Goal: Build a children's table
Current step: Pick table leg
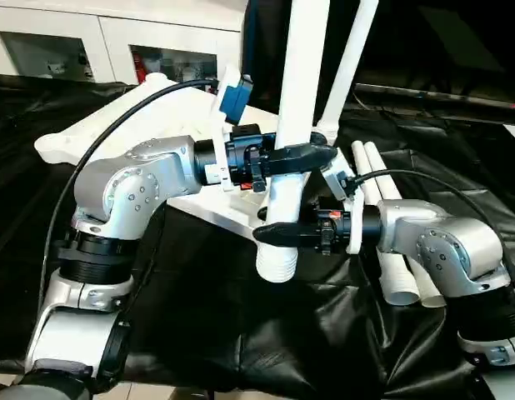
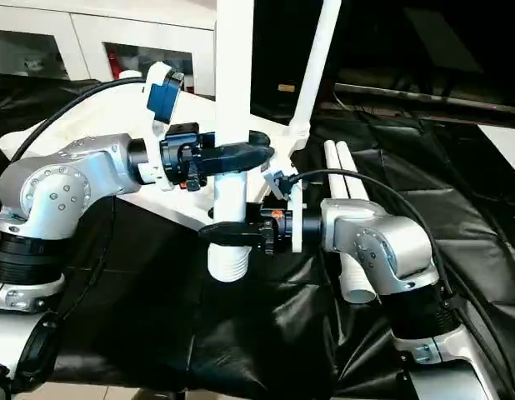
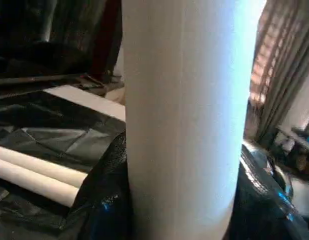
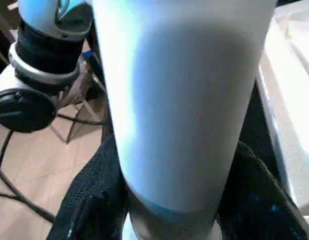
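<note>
Jaws: both clamp the same upright leg (image 1: 292,125), left gripper (image 1: 303,156) above right gripper (image 1: 278,234).
Leg spot: ribbed end hangs just off the tabletop (image 1: 116,125) near edge.
Spares: two legs (image 1: 382,221) beside the tabletop.
Tip: keep it plumb over a corner socket, which is probably hidden here.

- Rounded silver metal left forearm (image 1: 128,187), lower left: screw-ringed joint cap, black ribbed collar below.
- Matching silver right forearm (image 1: 445,242), lower right.
- Black cable (image 1: 116,125) arcs above the left forearm.
</note>
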